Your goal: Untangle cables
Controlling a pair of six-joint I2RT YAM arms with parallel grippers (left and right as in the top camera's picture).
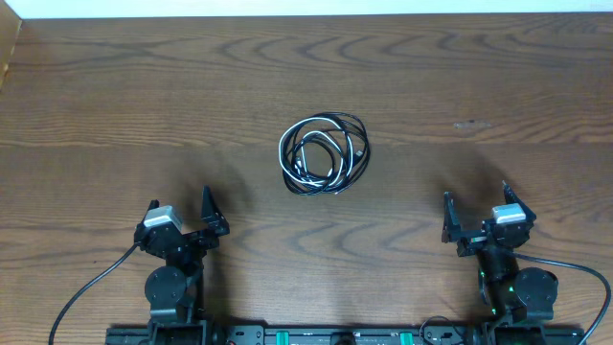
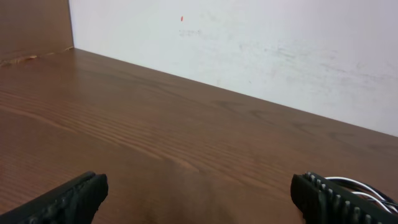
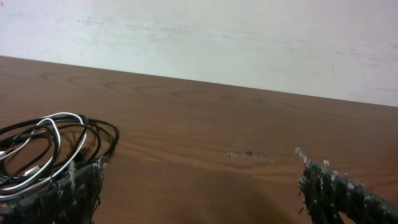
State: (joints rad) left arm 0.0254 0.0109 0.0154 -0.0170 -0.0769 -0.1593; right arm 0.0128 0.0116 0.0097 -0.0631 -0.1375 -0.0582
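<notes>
Both arms sat folded low at the near edge of the wooden table, wrists aimed at the far side. The left gripper and right gripper each had fingers spread wide, holding nothing. The cables, black with one white, lay coiled together mid-table, well apart from both.

- The left gripper stands wide open low in the frame, its black ribbed fingertips at opposite bottom corners.
- Brown wood-grain table fills the space between them.
- Thin white and black cables loop just behind the right-hand fingertip.
- A white wall bearing a small red speck backs the table; a wooden side panel closes the far left corner.
</notes>
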